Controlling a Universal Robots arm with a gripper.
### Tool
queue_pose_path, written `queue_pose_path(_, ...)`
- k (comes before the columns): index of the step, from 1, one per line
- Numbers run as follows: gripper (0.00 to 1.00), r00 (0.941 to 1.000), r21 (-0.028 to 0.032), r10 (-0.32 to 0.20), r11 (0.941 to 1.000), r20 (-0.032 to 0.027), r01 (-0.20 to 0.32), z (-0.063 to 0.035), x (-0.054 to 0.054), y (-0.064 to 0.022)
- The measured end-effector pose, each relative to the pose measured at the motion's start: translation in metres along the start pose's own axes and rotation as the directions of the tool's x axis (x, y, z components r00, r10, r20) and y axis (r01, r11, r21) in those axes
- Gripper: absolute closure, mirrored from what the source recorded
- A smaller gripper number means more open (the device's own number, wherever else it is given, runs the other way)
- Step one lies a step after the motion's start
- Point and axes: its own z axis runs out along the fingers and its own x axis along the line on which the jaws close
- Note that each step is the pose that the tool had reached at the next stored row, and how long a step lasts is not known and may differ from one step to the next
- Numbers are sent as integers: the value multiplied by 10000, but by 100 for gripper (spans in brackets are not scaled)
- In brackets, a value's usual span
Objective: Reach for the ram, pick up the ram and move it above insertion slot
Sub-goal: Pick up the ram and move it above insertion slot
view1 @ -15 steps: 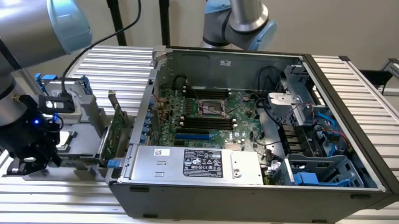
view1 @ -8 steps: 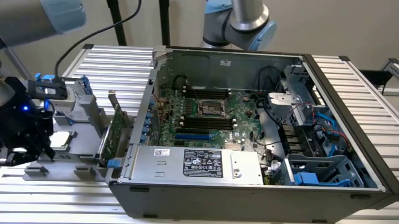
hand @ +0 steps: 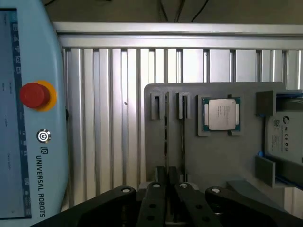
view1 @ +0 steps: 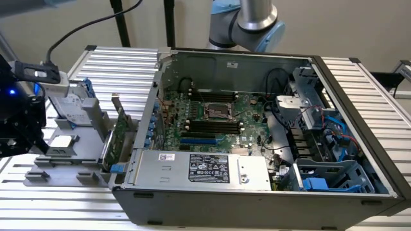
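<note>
Jaws drawn close together, with barely a sliver between my fingers (hand: pixel 160 177) and nothing that I could see caught there: so my gripper (hand: pixel 168 171) hung above the gray holder (hand: pixel 218 161).

The ram (hand: pixel 183 137) showed to me as no more than a thin edge-on strip standing in one of the holder's two narrow slots, just beyond my fingertips. I was not touching it. Whether the neighbouring slot also held a stick I could not tell.

Beside those slots a processor chip (hand: pixel 220 113) lay flat in its square recess, and past it a hard drive (hand: pixel 284 135) sat at the holder's edge. The holder rested on a ribbed aluminium table (hand: pixel 104 118). A teach pendant (hand: pixel 33 151) with a red stop button (hand: pixel 34 94) lay on the table on the holder's far side from the drive.

From the exterior view, the open computer case (view1: pixel 257 202) stood to the right of the holder, well apart from the ram. An expansion card (view1: pixel 119 137) stood upright against the holder's right edge, just beside the case wall. The black memory slots (view1: pixel 212 127) lay on the motherboard inside the case.
</note>
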Motion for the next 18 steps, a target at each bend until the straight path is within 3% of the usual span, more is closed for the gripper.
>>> queue_pose_path(10, 86, 9999, -4, -112, 9999, -3, 112, -457, -35, -84)
queue_pose_path(18, 86, 9999, -4, -116, 9999, -3, 116, -819, -64, -300)
